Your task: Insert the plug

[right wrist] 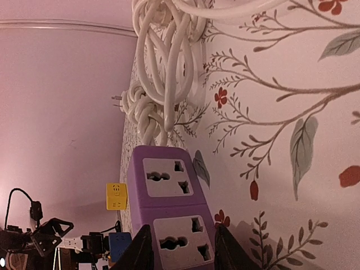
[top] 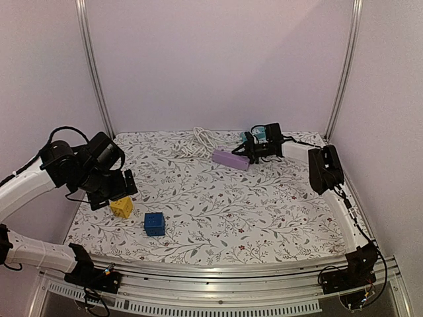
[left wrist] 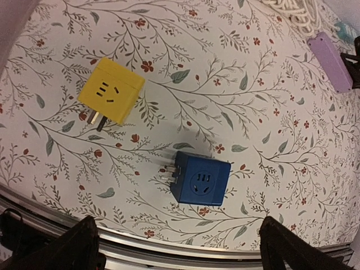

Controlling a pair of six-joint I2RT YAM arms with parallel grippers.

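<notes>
A purple power strip (top: 230, 159) lies at the back of the table, sockets sideways, with its white cord (top: 201, 142) coiled behind it. My right gripper (top: 246, 153) is shut on the strip's right end; in the right wrist view its fingers (right wrist: 140, 250) press both sides of the strip (right wrist: 163, 180). A yellow cube plug (top: 121, 207) and a blue cube plug (top: 154, 224) lie at the front left, prongs sideways. My left gripper (top: 114, 191) hovers open and empty above them; the yellow plug (left wrist: 111, 91) and the blue plug (left wrist: 201, 179) show below it.
A teal object (top: 261, 133) sits behind the right gripper at the back. The metal rail (top: 218, 271) runs along the table's near edge. Frame posts stand at the back corners. The cord's plug end (right wrist: 118, 100) lies by the coil.
</notes>
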